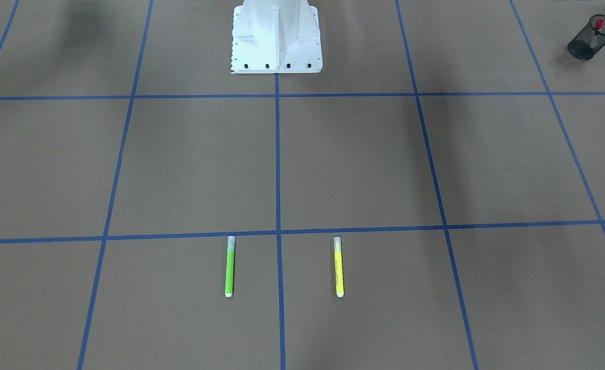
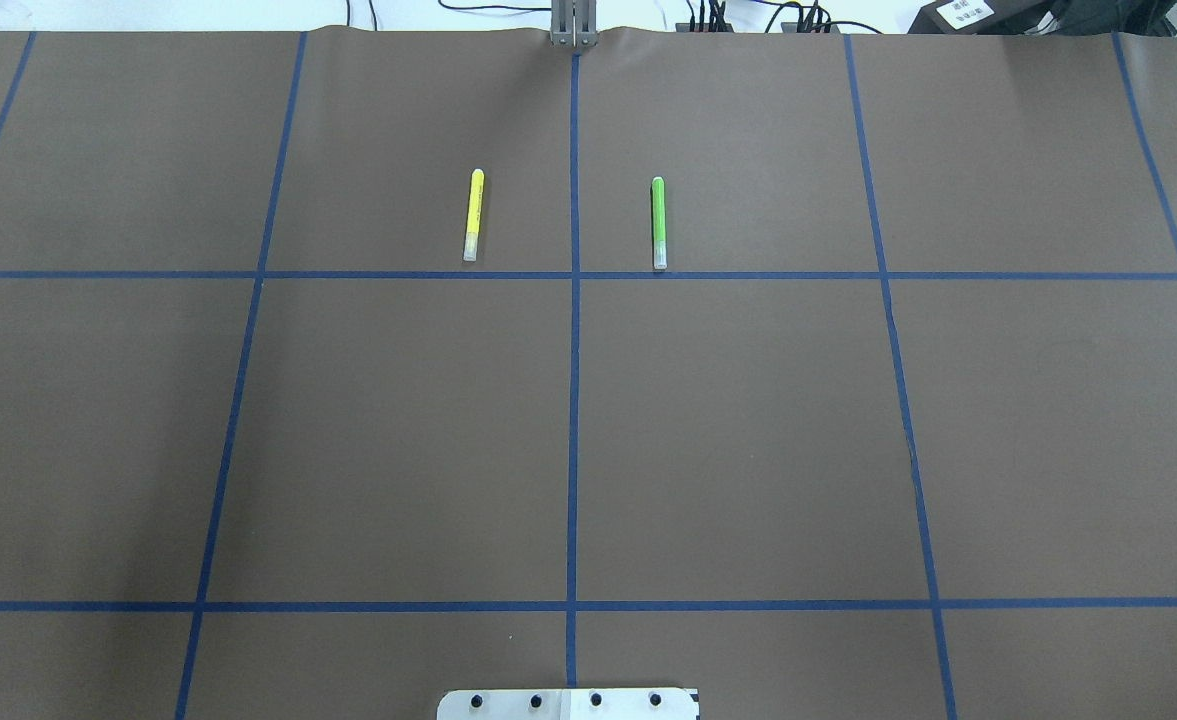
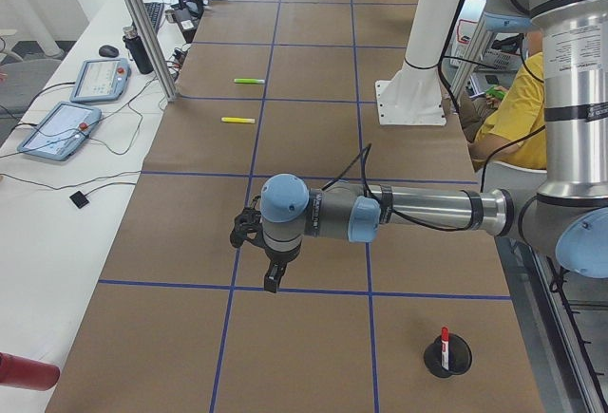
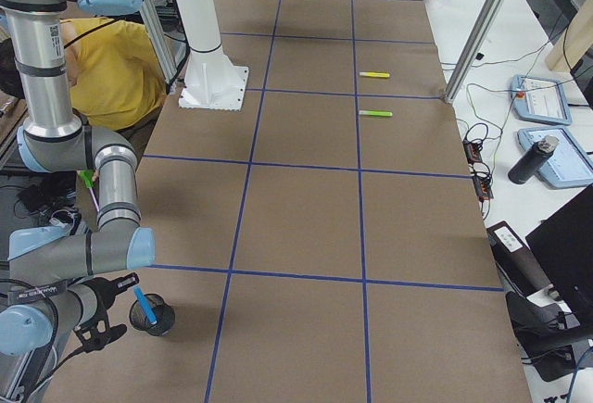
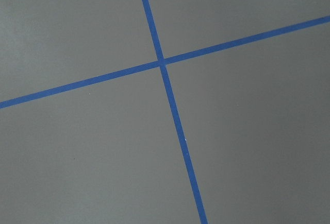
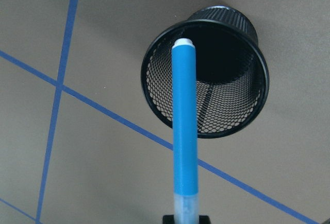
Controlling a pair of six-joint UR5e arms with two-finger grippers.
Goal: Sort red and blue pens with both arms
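The red pen (image 3: 444, 340) is stood in a mesh cup (image 3: 459, 362), near the left tool (image 3: 273, 280). The blue pen (image 6: 184, 121) is held over a second cup (image 6: 242, 116) by the right tool (image 4: 104, 333). Whether the left tool is clenched or released cannot be told; the right one is clenched.

overhead: behind, looking down | front: opposite, steep | share green marker (image 1: 230, 267) | wrists: probably close

A brown paper-covered table (image 2: 398, 420) carries blue tape gridlines (image 2: 574, 400); a white bench (image 3: 47, 261) runs alongside at nine o'clock.
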